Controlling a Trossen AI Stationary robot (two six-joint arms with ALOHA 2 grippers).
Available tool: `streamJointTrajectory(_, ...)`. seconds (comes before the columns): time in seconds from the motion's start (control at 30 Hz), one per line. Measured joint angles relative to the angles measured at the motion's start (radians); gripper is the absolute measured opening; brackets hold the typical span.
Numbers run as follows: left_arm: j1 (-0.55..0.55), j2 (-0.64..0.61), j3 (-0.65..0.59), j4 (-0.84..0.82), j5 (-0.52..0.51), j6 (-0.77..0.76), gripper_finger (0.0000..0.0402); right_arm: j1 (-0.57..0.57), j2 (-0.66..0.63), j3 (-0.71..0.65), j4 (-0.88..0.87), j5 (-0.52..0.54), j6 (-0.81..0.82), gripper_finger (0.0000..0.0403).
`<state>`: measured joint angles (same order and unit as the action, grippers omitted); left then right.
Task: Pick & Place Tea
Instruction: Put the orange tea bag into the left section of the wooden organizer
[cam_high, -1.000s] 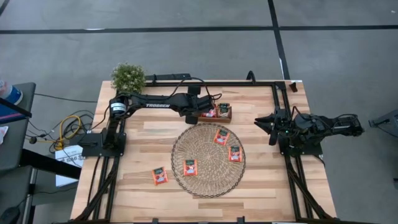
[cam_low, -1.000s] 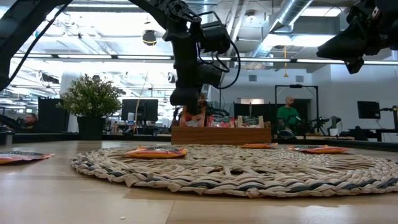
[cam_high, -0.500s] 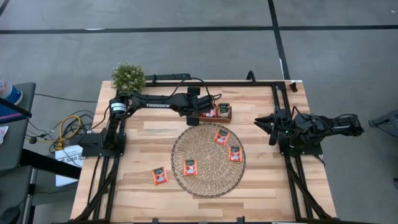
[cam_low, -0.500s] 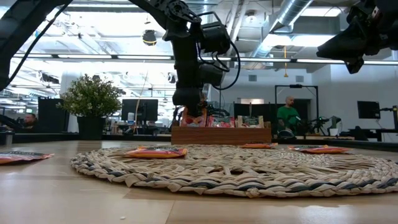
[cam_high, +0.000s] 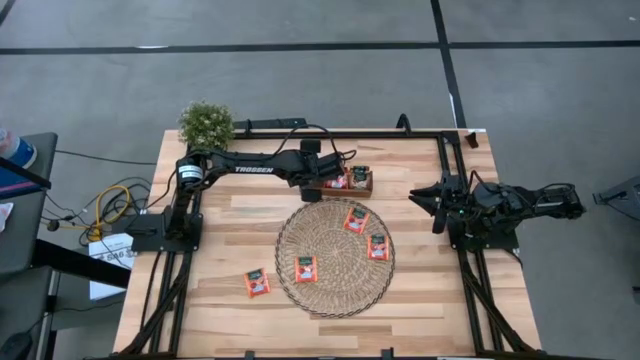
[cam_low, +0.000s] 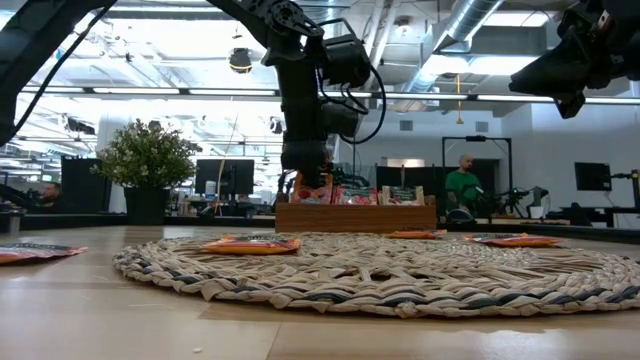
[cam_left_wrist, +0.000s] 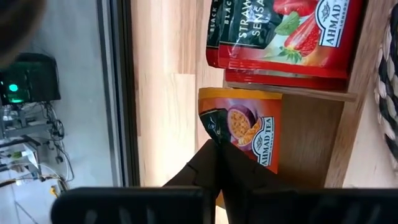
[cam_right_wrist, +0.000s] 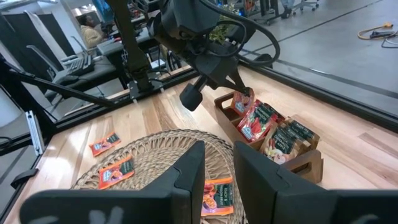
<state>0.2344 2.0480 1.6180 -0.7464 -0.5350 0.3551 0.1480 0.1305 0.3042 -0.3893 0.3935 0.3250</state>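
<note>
Tray (cam_high: 362, 189) holds upright sachets (cam_right_wrist: 267, 127). Left end effector (cam_left_wrist: 219, 152) pressed together on an orange sachet (cam_left_wrist: 249, 134) in the tray's end compartment. Three sachets on mat (cam_high: 322, 290), one on counter (cam_high: 258, 283). Right end effector (cam_high: 418, 196) part spread, holding nothing, raised at counter's right edge.

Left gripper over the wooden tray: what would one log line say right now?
left gripper: shut on orange tea sachet | place: wooden tray | right gripper: waiting at table edge

You can read "AHMAD TEA" on the orange sachet (cam_left_wrist: 245, 134) and again on the red sachet (cam_left_wrist: 292, 34), which also shows "BLACK". The left arm (cam_high: 255, 168) carries "TROSSEN".
</note>
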Motion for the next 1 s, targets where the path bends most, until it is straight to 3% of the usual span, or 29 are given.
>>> streamJointTrajectory(0.37,-0.001,0.000,0.000,-0.005,0.013,-0.009,0.0093,0.000,0.000,0.000,0.000,0.000,0.000,0.0077)
streamJointTrajectory(0.47,-0.007,0.000,0.000,-0.014,-0.026,-0.008,0.0109,0.000,0.000,0.000,0.000,0.000,0.000,0.0077)
streamJointTrajectory(0.63,-0.023,0.000,0.000,-0.011,-0.151,0.040,0.0117,0.000,0.000,0.000,0.000,0.000,0.000,0.0077)
streamJointTrajectory(0.83,-0.024,0.000,0.000,0.013,-0.168,0.054,0.0117,0.000,0.000,0.000,0.000,0.000,0.000,0.0077)
streamJointTrajectory(1.0,-0.019,0.000,0.000,0.108,-0.277,0.073,0.0117,0.000,0.000,0.000,0.001,0.000,0.001,0.0077)
